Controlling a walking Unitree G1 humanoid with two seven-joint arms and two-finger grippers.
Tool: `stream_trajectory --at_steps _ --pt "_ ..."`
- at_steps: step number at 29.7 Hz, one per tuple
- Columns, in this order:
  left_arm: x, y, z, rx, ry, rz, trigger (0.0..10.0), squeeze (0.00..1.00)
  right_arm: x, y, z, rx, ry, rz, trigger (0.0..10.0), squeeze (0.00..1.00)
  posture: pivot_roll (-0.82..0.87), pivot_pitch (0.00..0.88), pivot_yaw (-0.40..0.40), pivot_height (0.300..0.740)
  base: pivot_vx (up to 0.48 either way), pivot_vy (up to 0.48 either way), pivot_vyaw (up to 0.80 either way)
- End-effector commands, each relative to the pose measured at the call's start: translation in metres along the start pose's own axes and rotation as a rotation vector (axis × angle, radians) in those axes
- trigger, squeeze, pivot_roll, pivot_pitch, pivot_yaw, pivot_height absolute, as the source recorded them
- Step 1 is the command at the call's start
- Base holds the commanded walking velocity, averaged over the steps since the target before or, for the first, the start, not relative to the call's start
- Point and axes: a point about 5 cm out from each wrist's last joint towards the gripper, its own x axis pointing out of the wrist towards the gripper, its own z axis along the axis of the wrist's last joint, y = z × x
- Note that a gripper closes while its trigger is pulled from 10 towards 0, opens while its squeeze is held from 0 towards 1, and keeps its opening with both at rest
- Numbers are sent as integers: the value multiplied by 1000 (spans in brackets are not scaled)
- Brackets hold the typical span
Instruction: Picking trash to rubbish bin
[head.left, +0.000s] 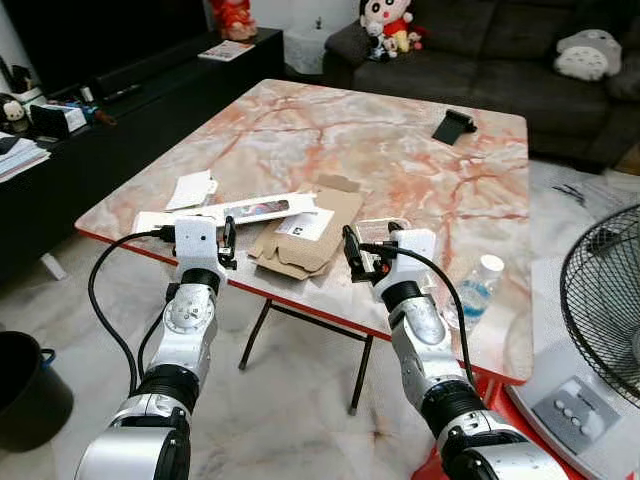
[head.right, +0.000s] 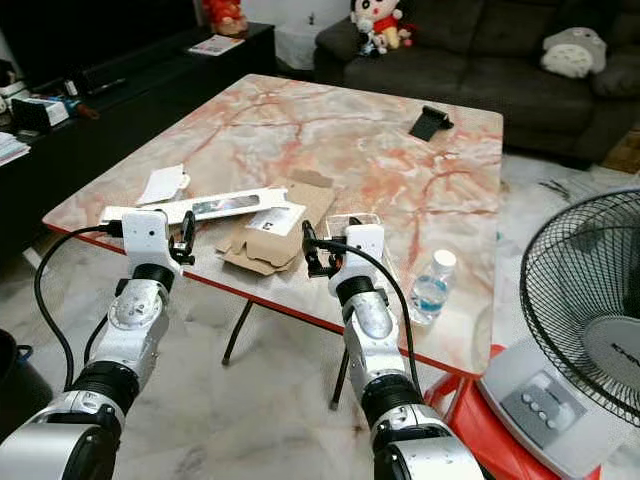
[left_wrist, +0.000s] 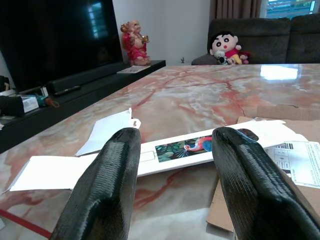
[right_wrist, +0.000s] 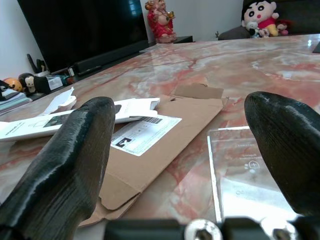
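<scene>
The step in hand is judged to be the approach before a first pick: both claws are raised at the near edge of the pink-veined marble-topped desk (head.left: 300, 120), and neither holds anything. The left claw (head.left: 229, 244) stands with its fingers apart, empty, aimed at the long white card sleeve with a colourful printed window (head.left: 235, 211) lying along the near edge toward the left corner; a small folded white paper (head.left: 190, 189) lies just behind it. The right claw (head.left: 352, 254) is likewise spread and empty, facing the flattened brown cardboard mailer with a white shipping label (head.left: 308, 232) and, beside it, a clear flat plastic packet (right_wrist: 245, 165), both at the near edge. The next move, in my judgement, calls for lowering one claw flat enough to pinch a thin sheet off the smooth top, probably by drawing it to the edge. The black round bin (head.left: 28, 385) stands on the floor well apart to the robot's left; its contents cannot be told. A clear plastic water bottle with a white cap (head.left: 478, 290) stands at the near right edge; its fill is unclear.
</scene>
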Motion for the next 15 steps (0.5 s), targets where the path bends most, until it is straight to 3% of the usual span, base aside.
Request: stream_trajectory --at_steps 1,15 --pt "1 2 1 -3 0 17 10000 0 4 3 4 0 -9 8 10000 0 4 0 -21 740 292 0 0" --pt "2 5 2 4 1 25 10000 0 5 6 5 -3 -10 19 10000 0 3 0 -20 740 318 0 0"
